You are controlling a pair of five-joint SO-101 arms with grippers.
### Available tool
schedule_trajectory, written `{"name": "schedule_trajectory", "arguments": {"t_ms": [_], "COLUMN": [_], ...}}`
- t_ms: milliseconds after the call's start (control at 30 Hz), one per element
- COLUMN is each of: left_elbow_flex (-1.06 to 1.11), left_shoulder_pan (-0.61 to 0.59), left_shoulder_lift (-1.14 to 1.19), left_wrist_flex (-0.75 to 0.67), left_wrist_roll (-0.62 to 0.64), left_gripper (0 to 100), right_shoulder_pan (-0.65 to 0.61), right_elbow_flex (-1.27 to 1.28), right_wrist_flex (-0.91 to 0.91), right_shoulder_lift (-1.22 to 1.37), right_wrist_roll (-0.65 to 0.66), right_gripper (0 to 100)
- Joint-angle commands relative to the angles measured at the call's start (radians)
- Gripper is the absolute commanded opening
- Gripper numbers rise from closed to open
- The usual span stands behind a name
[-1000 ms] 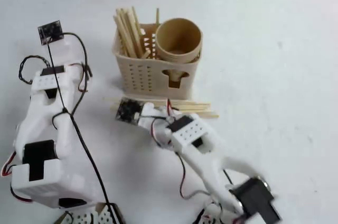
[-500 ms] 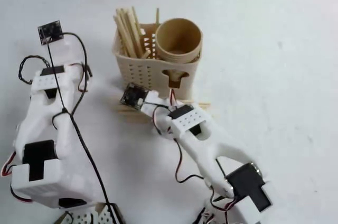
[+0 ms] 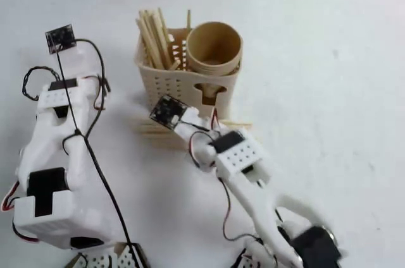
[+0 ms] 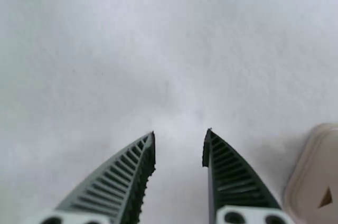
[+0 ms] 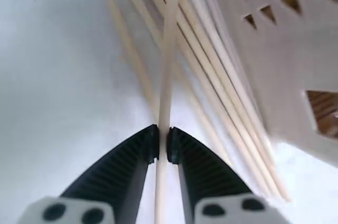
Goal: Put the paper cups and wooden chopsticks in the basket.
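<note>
We see the cream perforated plastic basket (image 3: 183, 88) standing toward the desk's far edge. Nested tan paper cups (image 3: 214, 47) and a bunch of pale wooden chopsticks (image 3: 154, 37) stand upright inside it. More loose chopsticks (image 5: 211, 81) lie flat on the white desk (image 3: 329, 91) along the basket's near wall. The right gripper (image 5: 162, 146) has its jaws pinched onto one chopstick (image 5: 169, 49) of that pile. The left gripper (image 4: 179, 145) hangs over bare desk beside the basket, jaws partly apart and holding nothing.
</note>
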Motion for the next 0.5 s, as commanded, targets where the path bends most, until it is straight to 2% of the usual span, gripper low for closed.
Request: {"name": "schedule_trajectory", "arguments": {"t_ms": [0,300,467], "left_elbow_flex": [-0.014,-0.014,-0.014], "left_shoulder_pan": [0.015,0.015,0.015], "left_shoulder_lift": [-0.028,-0.028,-0.028], "left_wrist_flex": [-0.012,-0.015,-0.017], "left_wrist_roll": [-0.014,-0.014,-0.014], "left_gripper": [17,17,17], "right_shoulder_pan": [-0.004,-0.070,-0.116], "right_elbow_flex": [0.037,0.109,-0.051], "right_wrist_flex": [0.008,-0.001,-0.001], "right_shoulder_lift": [-0.185,-0.667,-0.814], "right_wrist_roll": [-0.011,-0.008,-0.017], "right_gripper": [1.7,1.7,1.6]}}
